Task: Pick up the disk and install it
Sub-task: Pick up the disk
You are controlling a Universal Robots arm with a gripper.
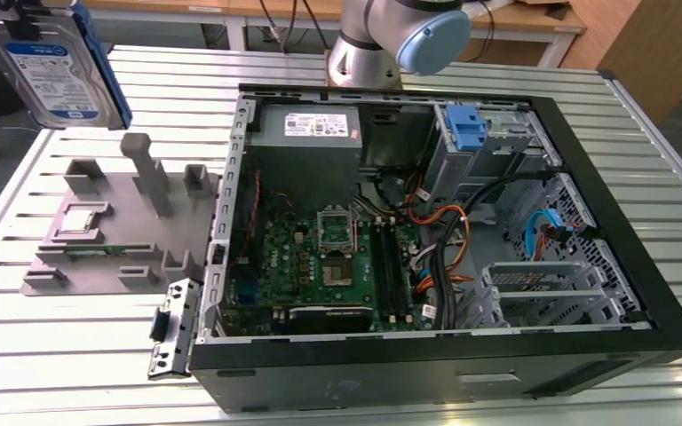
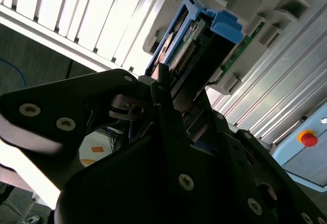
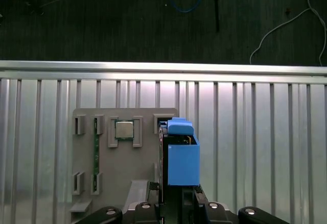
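The claw point(image 2: 180, 95) is clamped on the disk point(image 2: 198, 36). In the second wrist view its dark fingers point(image 2: 161, 83) press on either side of the disk's near end, and the far end with the blue rails point(image 2: 225, 24) sticks out beyond them.

In the exterior view the disk point(image 1: 57, 64) hangs upright in the air at that view's upper left, with its label facing the camera. It is clear of everything beneath it. In the first wrist view it is seen edge-on, at the right edge of the grey fixture point(image 3: 122, 178), which lies flat on the slatted worktop point(image 3: 255, 132) with a chip point(image 3: 124, 129) seated in one pocket.

The open case point(image 1: 436, 368) lies well apart on the exterior view's right, and a bare blue bracket point(image 1: 465, 129) stands near its far corner. The disk is not yet in the case.

The disk looks stiff and dense for its size, so it should not flex in the grip. Its metal faces look smooth, though, and it could slide if held lightly. The plastic rails probably give a little. It is likely sensitive to knocks. The connector edge and the label look like poor places to squeeze, while the solid body between the rails seems the safest place to hold it.
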